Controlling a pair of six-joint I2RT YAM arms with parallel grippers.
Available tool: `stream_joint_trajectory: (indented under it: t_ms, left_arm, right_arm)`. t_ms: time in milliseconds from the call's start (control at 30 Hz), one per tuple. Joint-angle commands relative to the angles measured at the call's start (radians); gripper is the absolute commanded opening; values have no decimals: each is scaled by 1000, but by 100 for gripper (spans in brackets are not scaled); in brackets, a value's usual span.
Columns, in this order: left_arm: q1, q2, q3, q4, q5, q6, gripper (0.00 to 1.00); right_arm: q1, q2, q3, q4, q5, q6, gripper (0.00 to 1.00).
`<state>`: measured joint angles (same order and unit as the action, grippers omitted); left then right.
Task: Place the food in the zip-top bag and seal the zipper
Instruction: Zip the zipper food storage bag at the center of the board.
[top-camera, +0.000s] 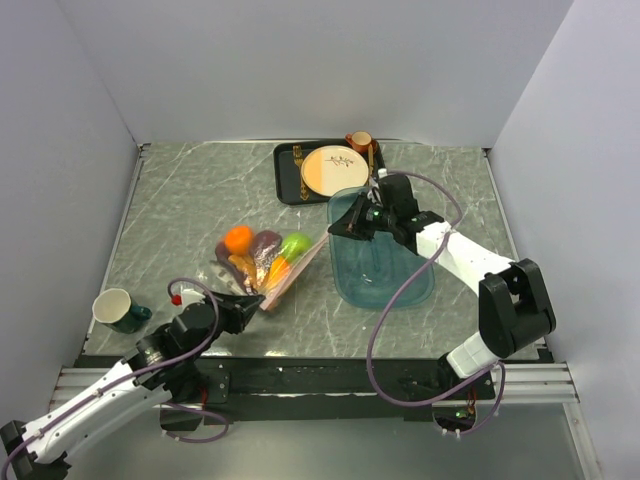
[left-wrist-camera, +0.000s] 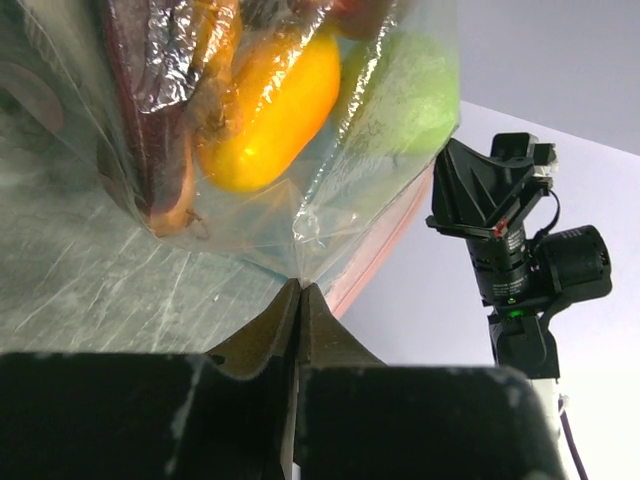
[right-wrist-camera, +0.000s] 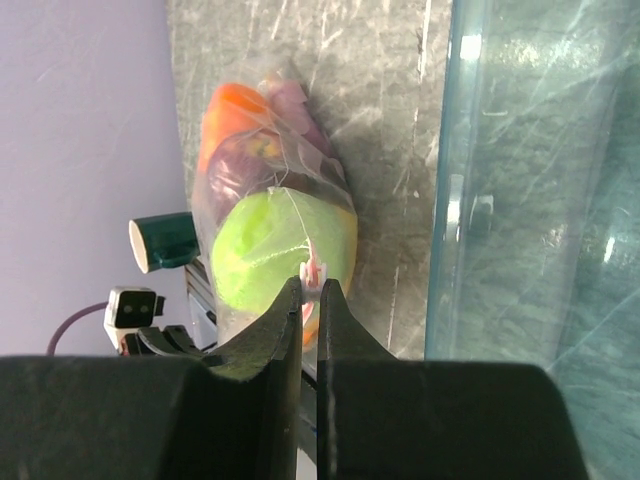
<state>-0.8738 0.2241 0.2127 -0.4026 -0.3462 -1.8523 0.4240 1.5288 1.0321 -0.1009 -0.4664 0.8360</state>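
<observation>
The clear zip-top bag (top-camera: 258, 262) lies on the table with the food inside: an orange (top-camera: 238, 239), a green apple (top-camera: 294, 245), a purple eggplant (top-camera: 266, 242) and an orange-yellow piece (top-camera: 277, 270). The pink zipper (top-camera: 298, 272) runs along its right edge. My left gripper (top-camera: 257, 299) is shut on the bag's near corner (left-wrist-camera: 300, 262), next to the zipper's near end. My right gripper (top-camera: 334, 228) is shut on the zipper's far end (right-wrist-camera: 314, 270), with the green apple (right-wrist-camera: 272, 250) right behind it. The grey fish and red apple are hidden.
A teal translucent tray (top-camera: 380, 270) lies right of the bag, under my right arm. A black tray (top-camera: 288, 176) with a cream-and-orange plate (top-camera: 334, 170) and a brown cup (top-camera: 359, 142) sits at the back. A green mug (top-camera: 118, 310) stands near left.
</observation>
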Motion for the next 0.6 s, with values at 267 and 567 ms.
stream_joint_trajectory:
  t_ms: [267, 567]
  left_arm:
    - [4, 107, 112, -4, -57, 135, 60]
    - [4, 179, 333, -33, -206, 468, 84]
  right_arm:
    - [-37, 28, 54, 49, 23, -75, 4]
    - [-34, 60, 105, -29, 31, -202, 4]
